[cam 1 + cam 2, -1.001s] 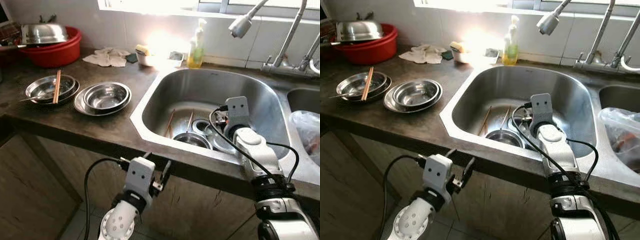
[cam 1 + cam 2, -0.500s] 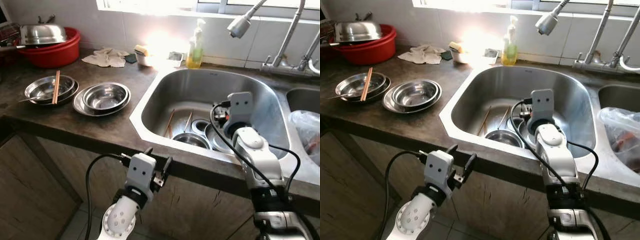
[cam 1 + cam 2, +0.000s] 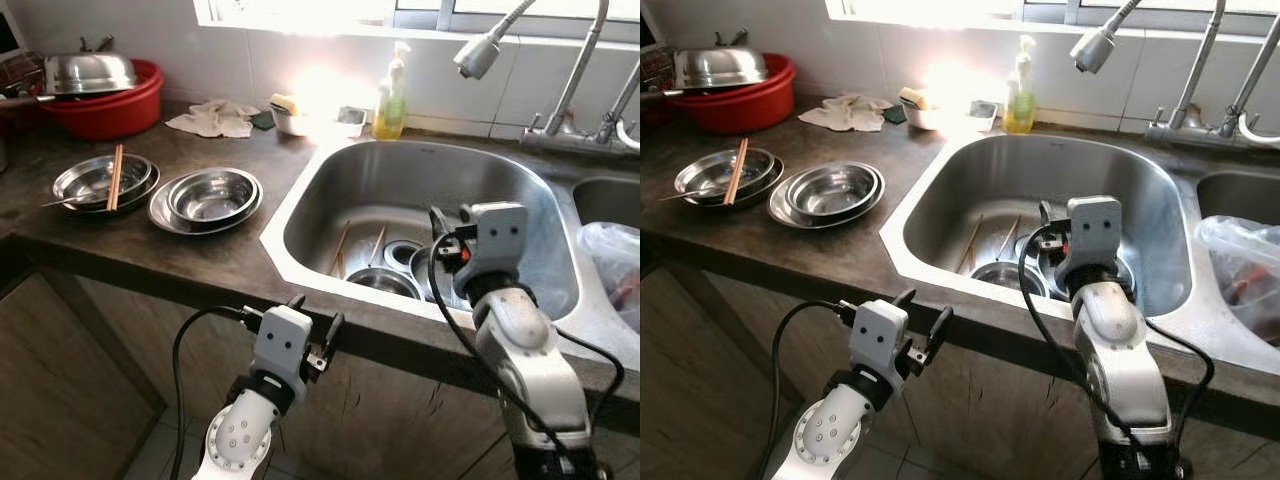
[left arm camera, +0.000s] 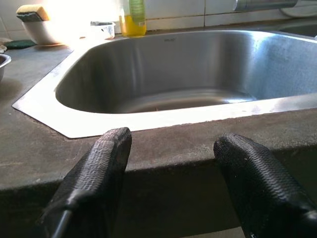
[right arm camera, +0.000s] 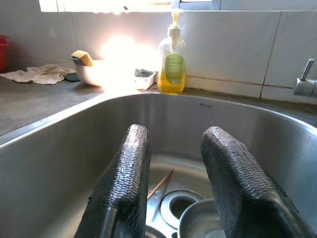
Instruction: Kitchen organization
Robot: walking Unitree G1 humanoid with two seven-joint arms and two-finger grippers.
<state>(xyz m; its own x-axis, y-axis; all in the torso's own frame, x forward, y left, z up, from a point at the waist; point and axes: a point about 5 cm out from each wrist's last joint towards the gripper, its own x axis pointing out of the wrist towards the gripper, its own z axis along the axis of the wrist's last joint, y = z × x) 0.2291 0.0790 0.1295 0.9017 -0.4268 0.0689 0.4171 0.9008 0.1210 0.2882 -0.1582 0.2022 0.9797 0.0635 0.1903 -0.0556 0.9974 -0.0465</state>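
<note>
The left gripper (image 3: 315, 335) hangs low in front of the counter edge (image 3: 150, 270), its two black fingers (image 4: 94, 173) spread wide and gripping nothing, pointed at the sink (image 4: 163, 69) just beyond them. The right gripper (image 5: 173, 178) sits above the sink basin, fingers parted by a narrow gap with nothing between them and touching nothing. Directly below and ahead of it lie at least two steel bowls (image 3: 385, 282) on the sink floor, beside the drain (image 5: 179, 202), and two wooden chopsticks (image 3: 341, 246) lean just to that gripper's left. Farther left on the counter, well away from both grippers, stand two stacks of steel bowls: the nearer stack (image 3: 208, 197) has nothing in it, the farther one (image 3: 103, 180) carries a pair of chopsticks (image 3: 114, 175). Beyond the right gripper, at the wall, stand one soap bottle (image 5: 172, 69), one white bowl holding a sponge (image 5: 88, 71) and a rag (image 3: 214, 116). Far left sits one red basin (image 3: 108, 105) holding a steel pot (image 3: 90, 72).
</note>
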